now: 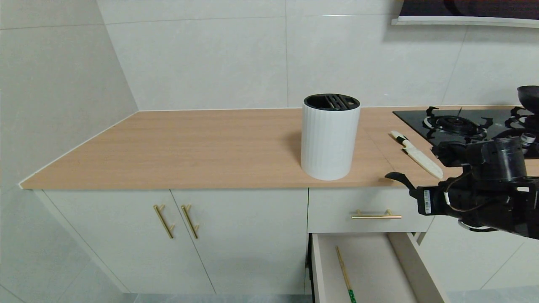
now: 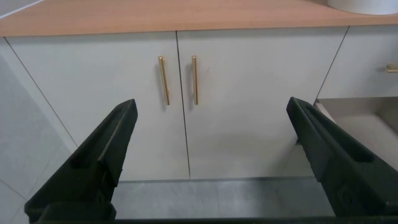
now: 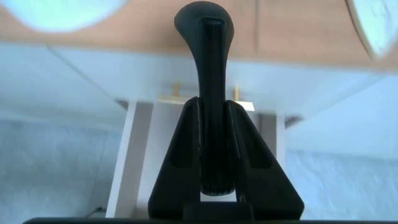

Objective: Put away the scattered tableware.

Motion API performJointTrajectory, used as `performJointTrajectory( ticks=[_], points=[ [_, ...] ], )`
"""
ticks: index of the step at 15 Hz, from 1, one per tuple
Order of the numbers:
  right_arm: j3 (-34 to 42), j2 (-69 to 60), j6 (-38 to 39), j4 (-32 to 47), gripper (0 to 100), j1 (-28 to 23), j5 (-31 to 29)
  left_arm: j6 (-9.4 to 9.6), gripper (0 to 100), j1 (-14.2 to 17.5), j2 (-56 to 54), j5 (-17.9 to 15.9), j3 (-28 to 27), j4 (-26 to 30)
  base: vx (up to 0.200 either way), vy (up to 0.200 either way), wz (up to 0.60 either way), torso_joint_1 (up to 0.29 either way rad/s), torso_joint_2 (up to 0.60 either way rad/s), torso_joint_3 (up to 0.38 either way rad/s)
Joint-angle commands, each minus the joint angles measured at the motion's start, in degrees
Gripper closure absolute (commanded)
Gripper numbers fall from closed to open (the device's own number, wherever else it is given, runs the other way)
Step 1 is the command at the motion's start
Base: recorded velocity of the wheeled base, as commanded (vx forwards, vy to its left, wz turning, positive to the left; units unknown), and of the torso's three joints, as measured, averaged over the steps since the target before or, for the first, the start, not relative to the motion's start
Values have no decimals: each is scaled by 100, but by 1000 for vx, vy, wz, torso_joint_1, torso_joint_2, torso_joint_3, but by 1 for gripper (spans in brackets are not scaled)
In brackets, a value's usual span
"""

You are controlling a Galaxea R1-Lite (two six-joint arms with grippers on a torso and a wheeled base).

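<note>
My right gripper (image 1: 424,198) hovers just off the counter's front edge, above the open drawer (image 1: 405,256), shut on a black utensil (image 1: 398,177) whose curved end sticks out past the fingers. In the right wrist view the same black utensil (image 3: 205,56) runs straight out of my right gripper (image 3: 211,155). A white knife (image 1: 417,155) lies on the wooden counter (image 1: 189,147) between the white ribbed holder (image 1: 329,141) with slotted black top and the stove (image 1: 459,124). A chopstick (image 1: 344,273) lies in the drawer. My left gripper (image 2: 211,162) is open and holds nothing, low in front of the cabinet doors.
Two cabinet doors with gold handles (image 2: 165,79) stand under the counter, left of the drawer (image 2: 360,118). A shut drawer with a gold handle (image 1: 376,216) sits above the open one. A dark pot (image 1: 529,97) rests on the stove. Tiled walls close the back and left.
</note>
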Motion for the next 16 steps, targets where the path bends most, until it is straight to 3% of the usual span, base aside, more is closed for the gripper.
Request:
performJointTrajectory(
  ticks=[1,16],
  points=[
    [323,-430,1,41,100,7,41,-1,0,0,2,-2,1,1,0,0,0,0,0,0],
    [675,-395,-52,-3,100,16,76,-1,0,0,2,-2,1,1,0,0,0,0,0,0]
  ],
)
